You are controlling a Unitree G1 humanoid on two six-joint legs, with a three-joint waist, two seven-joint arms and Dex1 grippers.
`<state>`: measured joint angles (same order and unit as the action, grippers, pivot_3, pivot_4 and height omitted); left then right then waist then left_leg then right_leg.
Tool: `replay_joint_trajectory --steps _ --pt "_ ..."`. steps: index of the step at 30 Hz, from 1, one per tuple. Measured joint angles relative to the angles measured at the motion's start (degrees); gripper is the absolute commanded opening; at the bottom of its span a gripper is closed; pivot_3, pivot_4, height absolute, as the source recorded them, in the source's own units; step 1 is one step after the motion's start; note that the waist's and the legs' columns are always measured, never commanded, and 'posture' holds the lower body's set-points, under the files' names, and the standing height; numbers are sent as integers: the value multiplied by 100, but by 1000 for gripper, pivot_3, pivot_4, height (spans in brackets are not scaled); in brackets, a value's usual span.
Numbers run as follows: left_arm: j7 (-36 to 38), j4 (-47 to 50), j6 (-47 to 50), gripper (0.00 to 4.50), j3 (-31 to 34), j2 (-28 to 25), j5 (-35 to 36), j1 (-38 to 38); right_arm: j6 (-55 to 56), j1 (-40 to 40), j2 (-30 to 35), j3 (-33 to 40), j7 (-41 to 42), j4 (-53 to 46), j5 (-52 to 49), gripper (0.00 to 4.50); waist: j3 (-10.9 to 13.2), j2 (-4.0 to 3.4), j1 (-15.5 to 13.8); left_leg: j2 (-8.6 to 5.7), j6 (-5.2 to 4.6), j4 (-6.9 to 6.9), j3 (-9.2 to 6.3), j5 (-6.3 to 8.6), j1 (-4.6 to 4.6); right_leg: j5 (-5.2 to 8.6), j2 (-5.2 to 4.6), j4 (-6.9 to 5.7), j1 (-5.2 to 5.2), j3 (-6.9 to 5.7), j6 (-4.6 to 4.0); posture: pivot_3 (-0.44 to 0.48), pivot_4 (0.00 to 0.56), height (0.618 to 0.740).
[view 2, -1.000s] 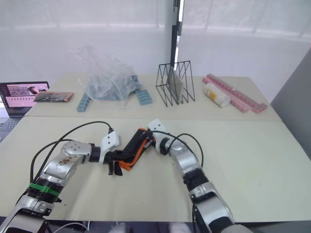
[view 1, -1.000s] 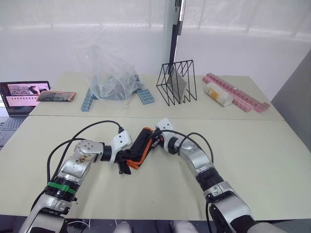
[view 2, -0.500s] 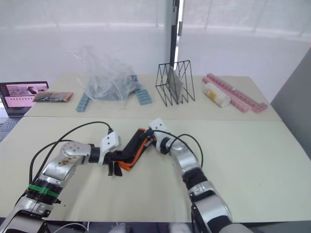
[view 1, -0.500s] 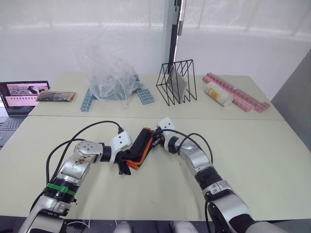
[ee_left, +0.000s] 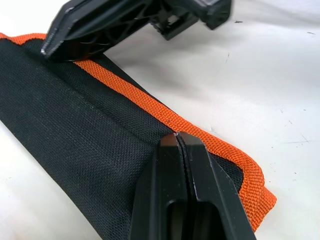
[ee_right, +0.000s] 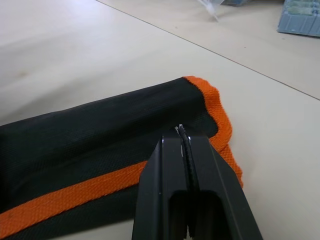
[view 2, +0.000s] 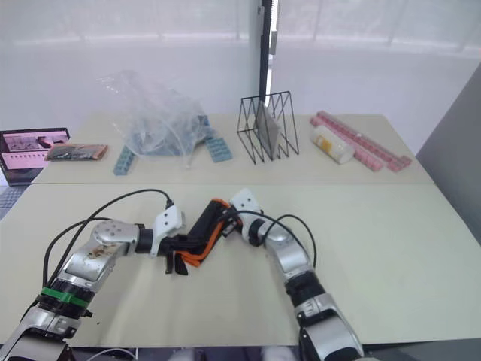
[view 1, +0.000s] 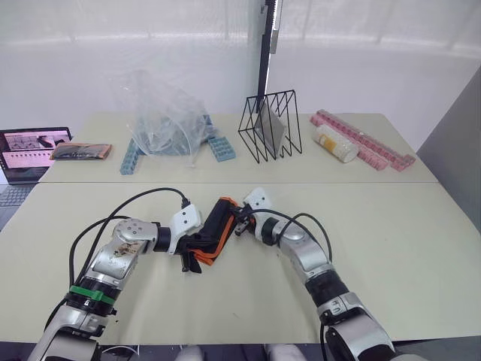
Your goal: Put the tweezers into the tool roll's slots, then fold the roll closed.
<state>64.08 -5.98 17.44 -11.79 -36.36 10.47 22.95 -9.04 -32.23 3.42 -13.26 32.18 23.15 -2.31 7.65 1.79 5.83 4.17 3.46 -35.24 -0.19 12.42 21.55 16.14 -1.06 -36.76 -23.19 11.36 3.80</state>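
Observation:
The tool roll [view 1: 216,232] lies folded on the near table, a black fabric strip with orange edging, running diagonally between my two grippers. My left gripper [view 1: 194,253] is shut on its near end; in the left wrist view the fingertips [ee_left: 170,142] press together on the black fabric beside the orange hem [ee_left: 150,107]. My right gripper [view 1: 235,220] is shut on the far end, its tips [ee_right: 172,137] closed over the roll's edge near the orange corner [ee_right: 215,107]. The tweezers are hidden.
On the far table stand a crumpled clear plastic bag [view 1: 167,120], blue blocks [view 1: 220,146], a black wire rack [view 1: 269,125], a pale cylinder [view 1: 336,144] and pink blocks [view 1: 364,141]. A laptop [view 1: 31,149] and a small flat packet [view 1: 81,151] sit at far left.
The camera has shifted slightly. Both grippers stay shut on the roll's ends; my right arm has barely moved.

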Motion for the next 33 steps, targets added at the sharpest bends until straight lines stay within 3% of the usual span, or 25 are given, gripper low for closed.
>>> replay_joint_trajectory --steps 3,6,10,15,19,24,29,33 --pt "-173 264 48 10 187 0 75 -201 -8 105 114 5 81 -289 -13 0 21 1 8 -1 0 -3 -7 -1 29 -6 0 -1 -21 -4 11 0 150 720" --pt "-353 589 270 10 469 33 339 -439 -48 176 338 62 204 -775 -78 0 34 9 5 -2 4 -13 -11 -6 115 -19 0 -19 -106 -5 26 0 150 720" --pt "-767 1076 677 10 1237 -47 748 -880 -344 337 944 456 444 -1702 -371 0 73 21 -4 -2 4 -20 -38 -6 167 -35 0 -20 -140 -26 -7 0 150 720" --pt "-1133 1675 924 1437 2514 -382 1173 -1729 -776 784 1880 1011 840 -2439 -837 0 118 34 -27 -11 -1 -18 -63 -1 200 -35 -21 1 -149 -66 -26 0 150 720" --pt "-1076 1768 925 2794 3497 -751 1367 -2602 -936 1216 2538 1708 1085 -2624 -1231 1215 149 37 -40 -21 -2 -18 -88 -1 223 -30 -34 7 -154 -102 -32 0 150 720" --pt "-772 1430 825 4436 4844 -1004 1503 -3857 -877 2360 3283 2658 1596 -2734 -1693 2913 167 44 -46 -24 -3 -13 -107 1 221 -16 -36 3 -147 -125 -40 0 150 720" --pt "-566 1244 352 4500 5593 -915 1514 -4624 -440 3408 3446 3381 1936 -2375 -1928 4440 179 61 -54 -27 0 -19 -113 -1 189 16 -39 8 -111 -131 2 0 150 720" --pt "-542 998 135 4500 5823 -828 1535 -4859 -98 3876 3531 3849 2034 -1836 -1935 4440 183 65 -36 -27 2 -34 -112 -2 174 22 -39 -4 -102 -130 -5 0 150 720"
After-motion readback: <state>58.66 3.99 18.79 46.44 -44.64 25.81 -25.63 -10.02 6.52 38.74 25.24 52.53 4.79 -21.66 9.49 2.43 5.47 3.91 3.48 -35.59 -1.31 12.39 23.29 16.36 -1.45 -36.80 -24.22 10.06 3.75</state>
